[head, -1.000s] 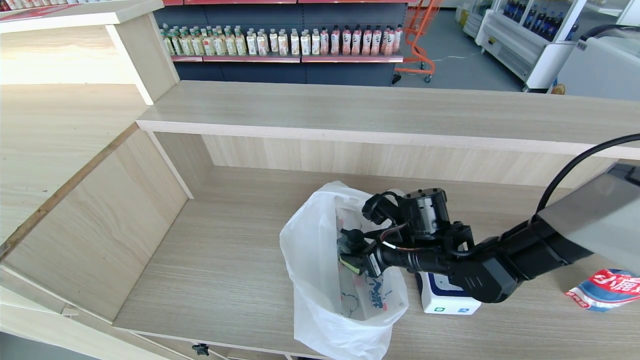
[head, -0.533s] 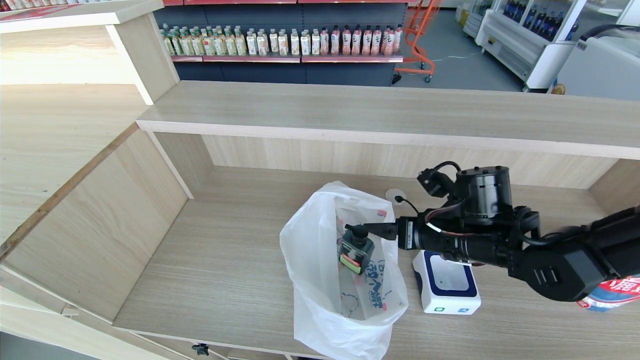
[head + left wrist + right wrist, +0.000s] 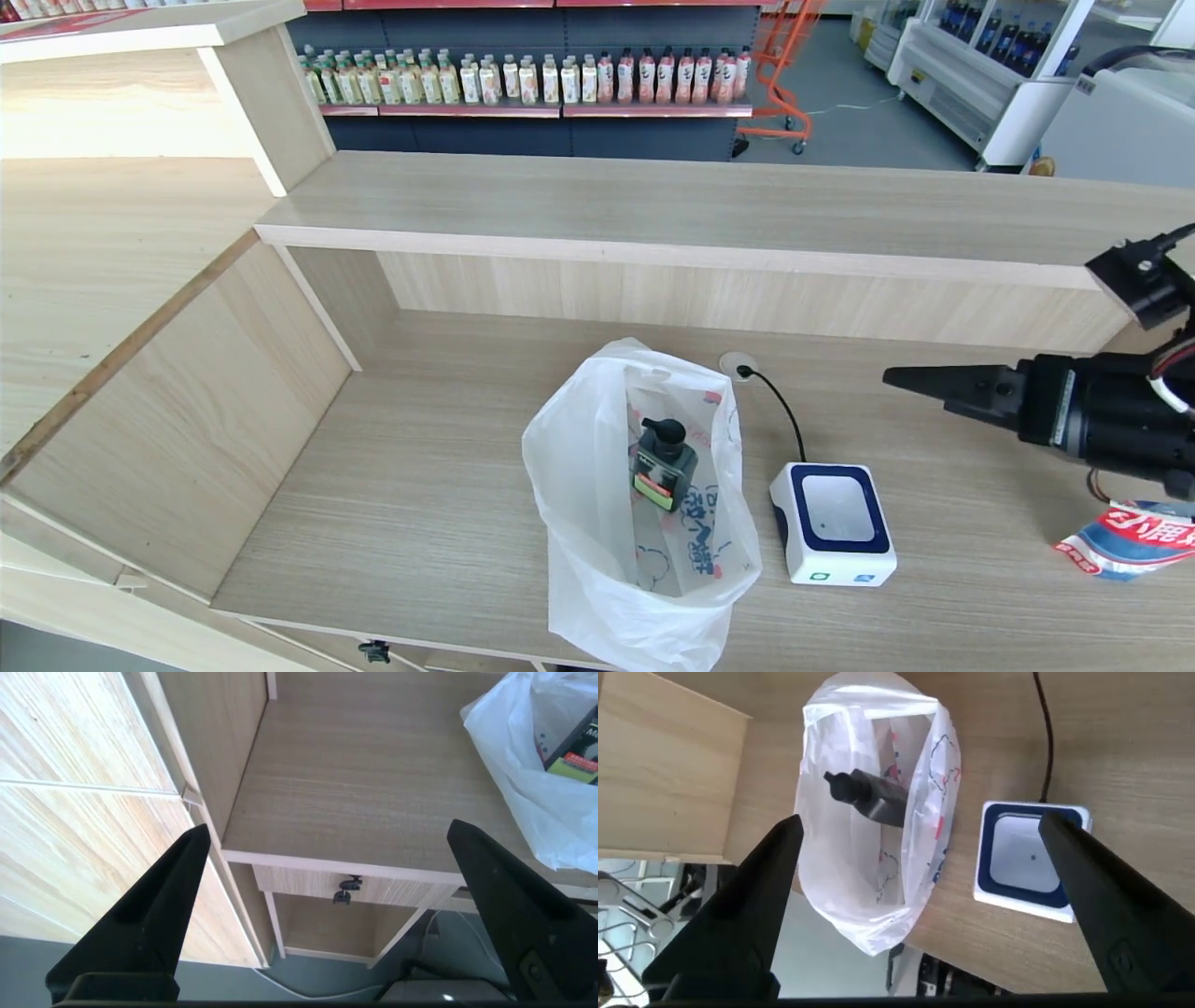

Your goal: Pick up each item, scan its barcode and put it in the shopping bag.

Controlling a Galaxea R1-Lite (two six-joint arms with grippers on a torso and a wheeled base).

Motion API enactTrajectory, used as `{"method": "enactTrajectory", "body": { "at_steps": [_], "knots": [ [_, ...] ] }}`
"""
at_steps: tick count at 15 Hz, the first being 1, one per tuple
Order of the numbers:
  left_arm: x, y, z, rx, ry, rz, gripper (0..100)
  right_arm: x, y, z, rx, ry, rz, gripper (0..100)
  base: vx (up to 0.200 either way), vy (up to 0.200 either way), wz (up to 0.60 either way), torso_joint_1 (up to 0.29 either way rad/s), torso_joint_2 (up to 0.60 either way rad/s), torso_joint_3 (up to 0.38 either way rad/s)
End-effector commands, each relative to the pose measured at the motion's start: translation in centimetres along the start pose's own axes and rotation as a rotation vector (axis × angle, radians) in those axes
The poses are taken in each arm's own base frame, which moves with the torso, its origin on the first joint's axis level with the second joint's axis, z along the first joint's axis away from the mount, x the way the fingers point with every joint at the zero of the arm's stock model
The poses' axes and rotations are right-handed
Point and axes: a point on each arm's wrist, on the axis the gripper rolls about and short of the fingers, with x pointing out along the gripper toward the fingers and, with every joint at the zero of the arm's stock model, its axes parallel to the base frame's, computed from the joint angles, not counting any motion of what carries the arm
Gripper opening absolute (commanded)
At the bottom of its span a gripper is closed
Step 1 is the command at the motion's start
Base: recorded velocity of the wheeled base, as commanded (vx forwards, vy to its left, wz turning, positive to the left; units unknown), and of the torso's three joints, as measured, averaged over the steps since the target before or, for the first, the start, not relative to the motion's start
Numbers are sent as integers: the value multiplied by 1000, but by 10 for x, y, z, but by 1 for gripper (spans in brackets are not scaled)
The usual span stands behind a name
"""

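Note:
A white plastic shopping bag (image 3: 597,523) stands open on the wooden counter, with a dark pump bottle (image 3: 662,461) standing inside on a printed packet. In the right wrist view the bag (image 3: 831,887) and bottle (image 3: 873,799) lie below my right gripper (image 3: 920,826), whose fingers are spread wide with nothing between them. In the head view that gripper (image 3: 898,379) hovers right of the bag, above and behind the scanner (image 3: 832,523). A red, white and blue packet (image 3: 1130,541) lies at the far right. My left gripper (image 3: 327,835) is open off the counter's front left corner.
The white and blue scanner (image 3: 1032,859) sits just right of the bag, its black cable (image 3: 780,406) running to a hole in the counter. A raised ledge (image 3: 709,205) closes the back and a wooden side wall (image 3: 187,411) the left. Bare counter lies left of the bag.
My right gripper let go of the pump bottle inside the bag, then drew back up and to the right, past the scanner. The bottle stays in the bag.

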Motion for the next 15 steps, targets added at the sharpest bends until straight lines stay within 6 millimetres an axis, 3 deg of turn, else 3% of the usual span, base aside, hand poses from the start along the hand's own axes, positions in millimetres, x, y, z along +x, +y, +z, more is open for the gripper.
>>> {"method": "enactTrajectory", "body": {
  "at_steps": [1, 7, 13, 15],
  "knots": [
    [0, 0, 0, 1, 0, 0, 100, -33, -3, 1, 0, -89, -40, 100, 0, 0, 0, 0, 0, 0],
    [0, 0, 0, -3, 0, 0, 100, -40, -6, -5, 16, -78, -71, 100, 0, 0, 0, 0, 0, 0],
    [0, 0, 0, 1, 0, 2, 100, -37, -8, -7, 68, -60, -83, 100, -200, -200, 0, 3, 5, 0],
    [0, 0, 0, 0, 0, 2, 100, -37, -9, -8, 72, -53, -84, 100, 0, 0, 0, 0, 0, 0]
  ]
}}
